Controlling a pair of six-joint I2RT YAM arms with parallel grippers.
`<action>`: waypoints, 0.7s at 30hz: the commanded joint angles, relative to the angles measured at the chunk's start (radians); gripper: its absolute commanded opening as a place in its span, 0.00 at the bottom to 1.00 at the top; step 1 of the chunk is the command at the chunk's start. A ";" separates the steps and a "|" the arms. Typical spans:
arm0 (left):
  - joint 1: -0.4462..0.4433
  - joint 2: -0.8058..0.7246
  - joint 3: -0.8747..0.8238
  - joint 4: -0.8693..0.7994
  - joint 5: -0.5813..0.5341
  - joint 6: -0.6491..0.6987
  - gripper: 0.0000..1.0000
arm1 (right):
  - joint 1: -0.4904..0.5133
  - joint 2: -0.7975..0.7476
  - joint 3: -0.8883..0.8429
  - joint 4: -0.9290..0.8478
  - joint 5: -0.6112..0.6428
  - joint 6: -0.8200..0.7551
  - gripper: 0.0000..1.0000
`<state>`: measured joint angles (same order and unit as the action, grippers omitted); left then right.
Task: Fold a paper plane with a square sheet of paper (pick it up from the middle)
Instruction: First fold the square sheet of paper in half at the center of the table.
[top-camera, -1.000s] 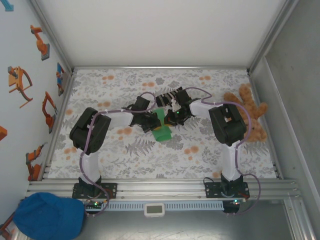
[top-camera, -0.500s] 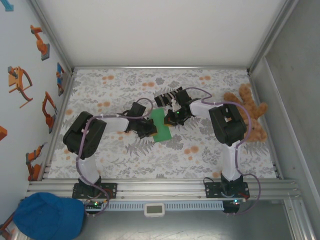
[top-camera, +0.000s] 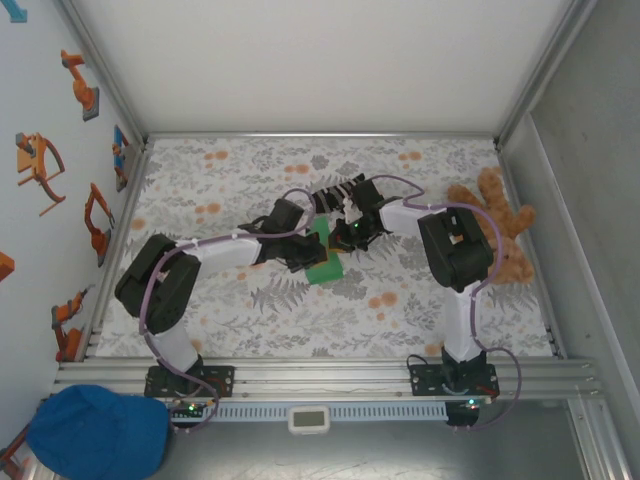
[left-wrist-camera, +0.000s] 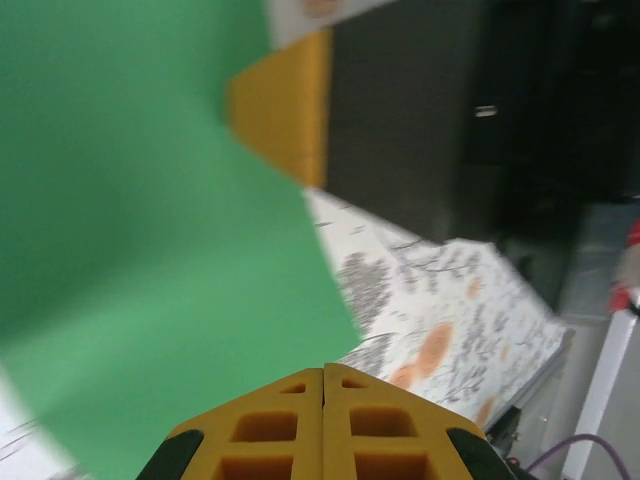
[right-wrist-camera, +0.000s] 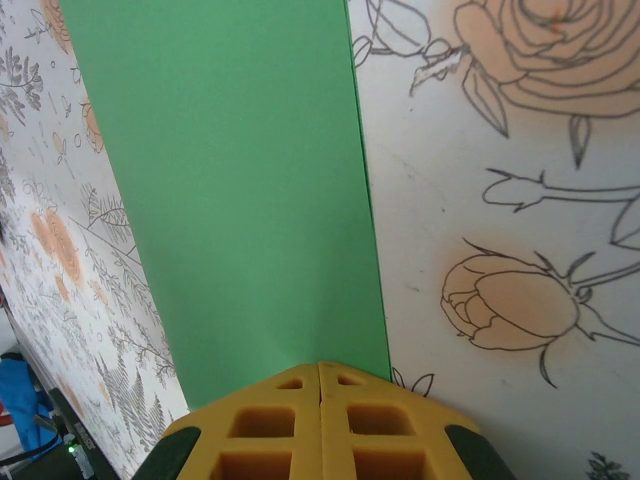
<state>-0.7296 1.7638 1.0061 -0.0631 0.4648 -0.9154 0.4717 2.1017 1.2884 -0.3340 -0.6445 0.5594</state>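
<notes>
Green paper lies just ahead of both claws. From the right wrist, the right claw (right-wrist-camera: 320, 368) has its yellow fingers pressed together with no gap, the tips at the near edge of the square sheet of paper (right-wrist-camera: 240, 200). The sheet lies flat on the flower-printed counter (right-wrist-camera: 500, 200) and runs away from the claw as a long band, its right edge straight and sharp. Whether the tips pinch the paper or merely sit on it cannot be told.

The left wrist camera adds what that view lacks. The left claw (left-wrist-camera: 323, 372) is likewise closed tight, and the sheet is blurred and close just beyond its tips, spreading up and to the left. Past the sheet stand a yellow pad (left-wrist-camera: 285, 110) and the dark body of the right claw.

The overhead view takes in the wider setting. A blue cap (top-camera: 95, 430) lies well behind the left claw, off the counter's near rail. At mid-counter the two claws meet from either side of the sheet, which shows there as a narrow, slightly tilted oblong of plain, smooth green. Just beyond the right claw is a black-and-white striped sock (top-camera: 335, 190). Well off to the right claw's right, a brown teddy bear (top-camera: 500, 235) lies at the counter's edge.
</notes>
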 joint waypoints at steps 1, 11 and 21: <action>-0.014 0.068 0.002 0.029 0.002 -0.058 0.00 | -0.027 0.153 -0.100 -0.146 0.332 -0.010 0.00; 0.039 0.048 -0.088 0.033 -0.011 -0.045 0.00 | -0.027 0.152 -0.106 -0.142 0.329 -0.010 0.00; 0.032 0.056 -0.208 0.072 0.057 -0.044 0.00 | -0.027 0.158 -0.103 -0.142 0.332 -0.004 0.00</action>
<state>-0.6907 1.8214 0.8577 0.0727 0.4885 -0.9581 0.4698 2.1021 1.2827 -0.3271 -0.6521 0.5594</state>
